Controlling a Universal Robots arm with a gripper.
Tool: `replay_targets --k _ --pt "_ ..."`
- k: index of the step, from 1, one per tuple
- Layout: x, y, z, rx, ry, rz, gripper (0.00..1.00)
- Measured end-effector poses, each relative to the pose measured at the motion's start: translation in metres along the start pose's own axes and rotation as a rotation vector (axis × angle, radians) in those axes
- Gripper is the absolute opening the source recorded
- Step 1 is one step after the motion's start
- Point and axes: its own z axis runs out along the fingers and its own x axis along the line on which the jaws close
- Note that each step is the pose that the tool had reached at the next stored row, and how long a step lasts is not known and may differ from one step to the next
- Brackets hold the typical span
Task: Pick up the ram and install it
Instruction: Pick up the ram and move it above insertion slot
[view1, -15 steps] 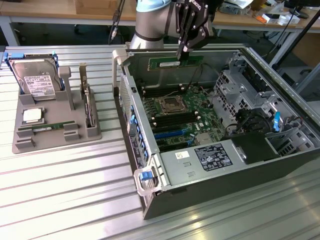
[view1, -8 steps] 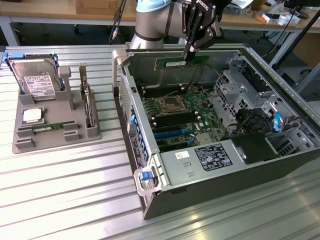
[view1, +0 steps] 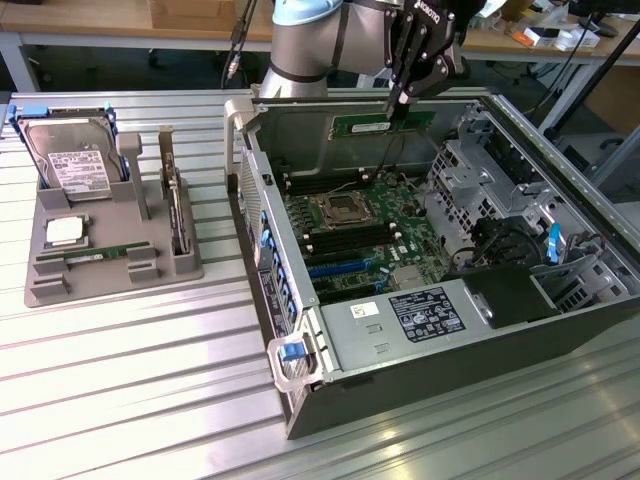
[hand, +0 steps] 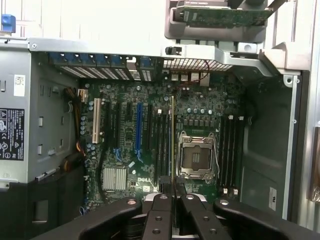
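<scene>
The gripper (view1: 396, 104) is at the upper middle of the exterior view, coming down from the arm over the far side of the open case (view1: 400, 385). Its fingers are pinched narrow on the ram (view1: 385, 124), which hangs level below them with its green face to the camera, up by the rim of the case's far wall and clear of the motherboard (view1: 370, 240).

In the wrist view the ram (hand: 173, 135) is seen edge-on as a thin line coming out from between the gripper (hand: 173, 194) fingers. It runs along the black slots (hand: 161, 135) just beside the CPU socket (hand: 197, 157), with the board below it.

At the left of the exterior view a grey tray (view1: 45, 290) sits on the table (view1: 120, 380), well apart from the gripper. It holds a hard drive (view1: 75, 165), a CPU (view1: 65, 232) and a second stick (view1: 95, 255) standing on edge near its front.
</scene>
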Motion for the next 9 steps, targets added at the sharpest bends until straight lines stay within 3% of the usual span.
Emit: replay_targets --k 9 --pt "0.001 -0.0168 -0.0004 0.0 0.0002 0.0 0.12"
